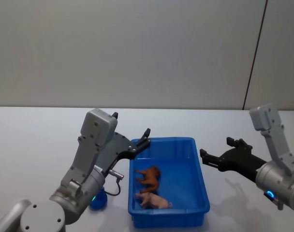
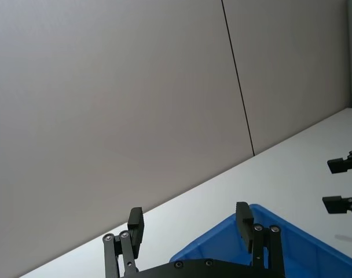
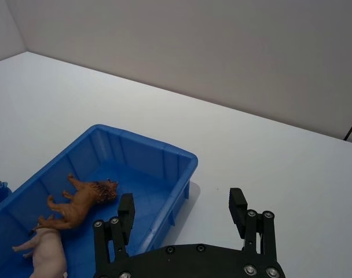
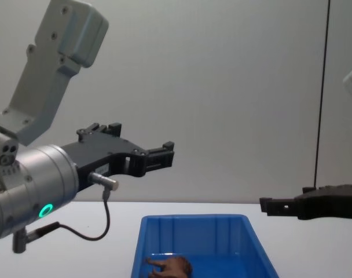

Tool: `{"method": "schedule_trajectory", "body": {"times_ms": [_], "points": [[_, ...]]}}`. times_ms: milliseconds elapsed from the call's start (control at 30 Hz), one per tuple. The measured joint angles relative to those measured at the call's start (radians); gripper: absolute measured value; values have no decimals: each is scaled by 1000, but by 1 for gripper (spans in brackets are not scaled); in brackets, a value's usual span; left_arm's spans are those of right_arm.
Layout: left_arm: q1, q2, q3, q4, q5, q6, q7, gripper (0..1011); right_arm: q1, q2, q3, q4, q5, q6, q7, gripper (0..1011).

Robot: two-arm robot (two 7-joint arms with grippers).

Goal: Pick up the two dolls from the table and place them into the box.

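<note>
You had both dolls in the box (image 1: 166, 140) already, on its floor: 1 brown doll (image 1: 149, 176), 1 pink doll (image 1: 154, 201). Left gripper (image 2: 189, 217) hung released over box's left rim. Right gripper (image 3: 182, 201) hung released just right of it, above the table (image 1: 31, 140). Task looked done, IMO.

Plain lab test room — bare grey wall panels (image 1: 137, 48) (white table (image 1: 31, 130)).

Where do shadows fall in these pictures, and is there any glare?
Head view: a faint shadow lies on the table under the right gripper. Right wrist view: the box throws a soft shadow at its foot. Chest view: the wall is softly lit, no glare.
</note>
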Motion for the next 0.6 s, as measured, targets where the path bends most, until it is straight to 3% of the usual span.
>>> {"method": "schedule_trajectory", "body": {"times_ms": [600], "points": [[106,98,-31,-81,-64,86,61,1001,-9,17,13,-8,4,-7,2,1001]]}}
